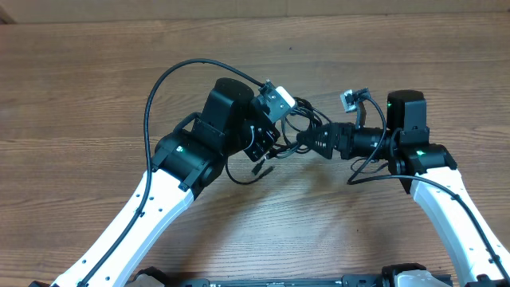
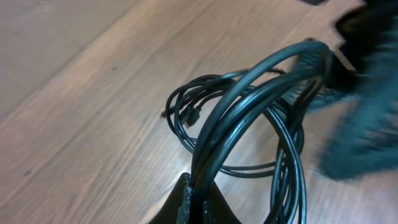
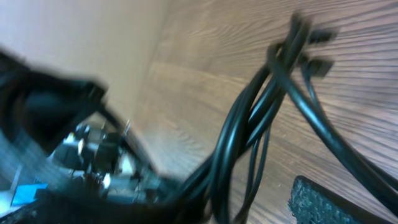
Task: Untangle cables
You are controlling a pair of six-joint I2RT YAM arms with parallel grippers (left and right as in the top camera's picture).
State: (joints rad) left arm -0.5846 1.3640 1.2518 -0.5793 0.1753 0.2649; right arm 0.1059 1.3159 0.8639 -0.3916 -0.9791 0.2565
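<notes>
Clamping the cables [image 2: 249, 118] in the left jaws, shut on several strands of the bunch, between the two arms over the bench [image 1: 80, 80]. Letting the lower loops and plugs [image 2: 191, 115] droop toward the wood; touching it or not, hard to tell. Holding the right jaws wide apart, gripping nothing, nosing in at the far side of the loops. Seemingly starting on the pull-apart: singling out one cord from the bunch. Doing it well likely meaning closing on a single strand only, near a plug end rather than mid-loop. Then drawing it away from the left grip slowly, along its own curve, not across the others. Watching for a plug catching inside a loop and tightening the tangle; in that case easing back and re-picking rather than tugging harder.
</notes>
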